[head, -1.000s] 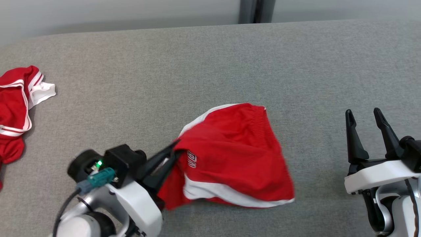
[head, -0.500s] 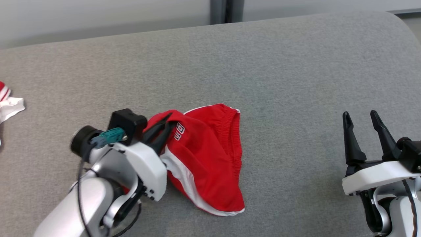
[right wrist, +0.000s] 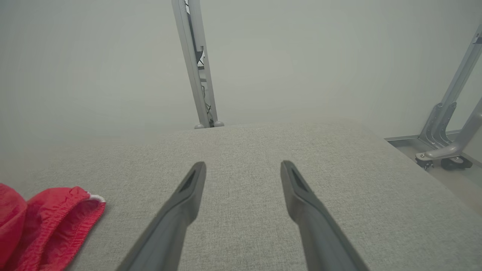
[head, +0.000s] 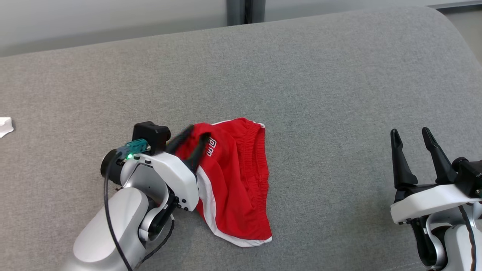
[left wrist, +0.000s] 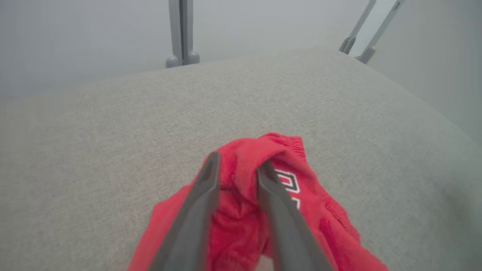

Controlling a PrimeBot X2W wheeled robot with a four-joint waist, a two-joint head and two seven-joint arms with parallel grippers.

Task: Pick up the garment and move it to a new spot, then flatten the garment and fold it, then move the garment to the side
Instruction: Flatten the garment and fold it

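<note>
The left gripper (head: pixel 198 134) has its fingers slightly apart with the red shorts (head: pixel 237 180) bunched between them; whether it pinches them cannot be told. The right gripper (head: pixel 409 131) is spread wide, holding nothing.

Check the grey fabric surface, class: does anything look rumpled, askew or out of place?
Yes. The red shorts with white trim lie bunched and twisted, not flat, with one fold raised between the left gripper's fingers. A white scrap of cloth pokes in at the head view's left edge.
</note>
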